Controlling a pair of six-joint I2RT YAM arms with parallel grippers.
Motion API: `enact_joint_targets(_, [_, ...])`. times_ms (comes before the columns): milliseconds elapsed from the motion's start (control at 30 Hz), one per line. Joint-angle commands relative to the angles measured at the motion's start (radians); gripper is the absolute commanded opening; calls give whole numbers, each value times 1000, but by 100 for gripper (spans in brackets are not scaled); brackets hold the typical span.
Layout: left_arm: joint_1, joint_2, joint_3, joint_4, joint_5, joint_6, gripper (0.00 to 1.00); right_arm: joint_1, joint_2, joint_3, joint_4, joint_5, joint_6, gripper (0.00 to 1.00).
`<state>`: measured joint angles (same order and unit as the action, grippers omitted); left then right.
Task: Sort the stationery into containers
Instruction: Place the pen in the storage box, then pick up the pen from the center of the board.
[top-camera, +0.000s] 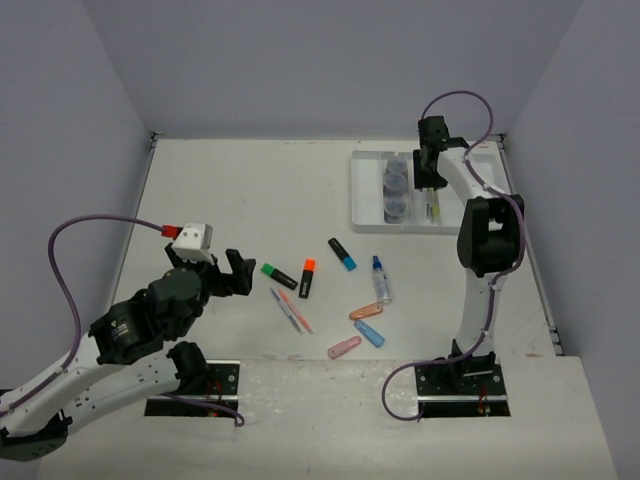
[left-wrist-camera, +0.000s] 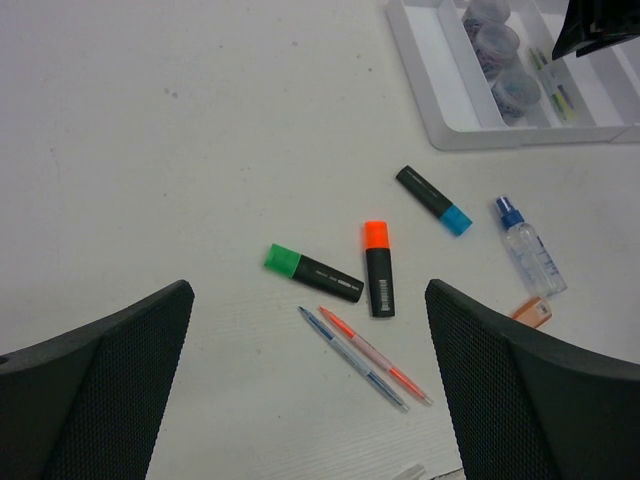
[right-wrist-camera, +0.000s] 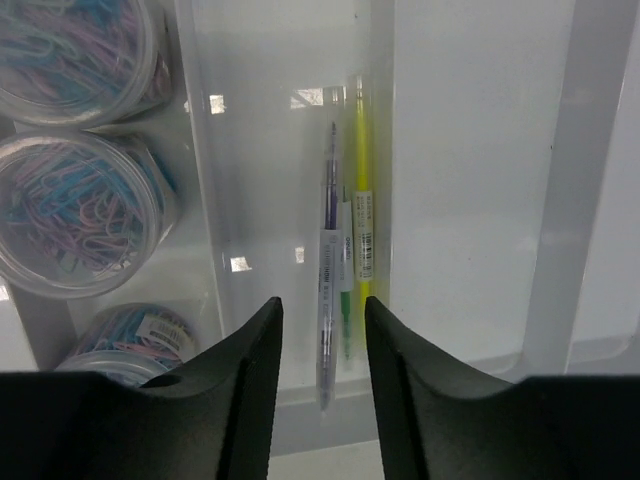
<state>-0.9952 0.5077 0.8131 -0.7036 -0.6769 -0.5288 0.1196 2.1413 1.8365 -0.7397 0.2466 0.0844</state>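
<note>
Now we are looking at the table (top-camera: 250, 195), which is carrying everything. The left arm (top-camera: 140, 330) is bending low at the near left, and the right arm (top-camera: 488, 240) is reaching to the far right corner. There the white tray (top-camera: 362, 195) is lying, with its long compartments running away from the arms.

The left claw (left-wrist-camera: 308, 290) is hovering above the table with its jaws standing wide apart, and nothing is sitting between them. The right claw (right-wrist-camera: 320, 305) is hanging over the tray with only a narrow gap between its jaws, and it is gripping nothing.

Three round jars (right-wrist-camera: 80, 215), full of coloured paper clips, are sitting in a row in the second compartment from the left. In the compartment just beside them, under the right claw, thin pens (right-wrist-camera: 332, 250) are lying side by side, the yellow one nearest the right wall.

Between the arms, on the table, three black highlighters are lying well apart from the tray: the green-capped highlighter (top-camera: 279, 275), the orange-capped highlighter (top-camera: 307, 278) and the blue-capped highlighter (top-camera: 343, 254). The small bottle (top-camera: 381, 279) is lying just to their right. Two loose pens (left-wrist-camera: 352, 359) are lying close together near the green and orange ones. Nearest to the right arm's base, the orange capsule (top-camera: 366, 312), the blue capsule (top-camera: 369, 333) and the pink capsule (top-camera: 344, 347) are lying near each other.
</note>
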Motion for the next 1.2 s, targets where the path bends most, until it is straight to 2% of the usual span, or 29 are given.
enact_joint_targets(0, [1,-16,-3,29,4,36,100,4,22,86,-26,25,-5,42])
enact_joint_targets(100, [1,-21,-5,30,0,36,100,18,-39,76,-43,30,20,42])
enact_joint_targets(300, [3,-6,7,-20,-98,-21,100,188,-398,-150,32,48,139,43])
enact_joint_targets(400, [3,2,14,-52,-151,-63,100,382,-611,-365,119,47,218,48])
enact_joint_targets(533, [10,23,19,-93,-196,-107,100,585,-702,-555,169,62,398,50])
enact_joint_targets(700, [29,61,37,-150,-251,-182,100,859,-674,-612,179,71,451,47])
enact_joint_targets(833, [39,50,41,-172,-265,-205,100,984,-585,-603,228,-16,436,35])
enact_joint_targets(967, [40,13,35,-167,-261,-206,100,1067,-434,-511,182,20,442,30])
enact_joint_targets(1167, [41,-8,32,-161,-256,-199,100,1085,-296,-450,194,-1,442,28])
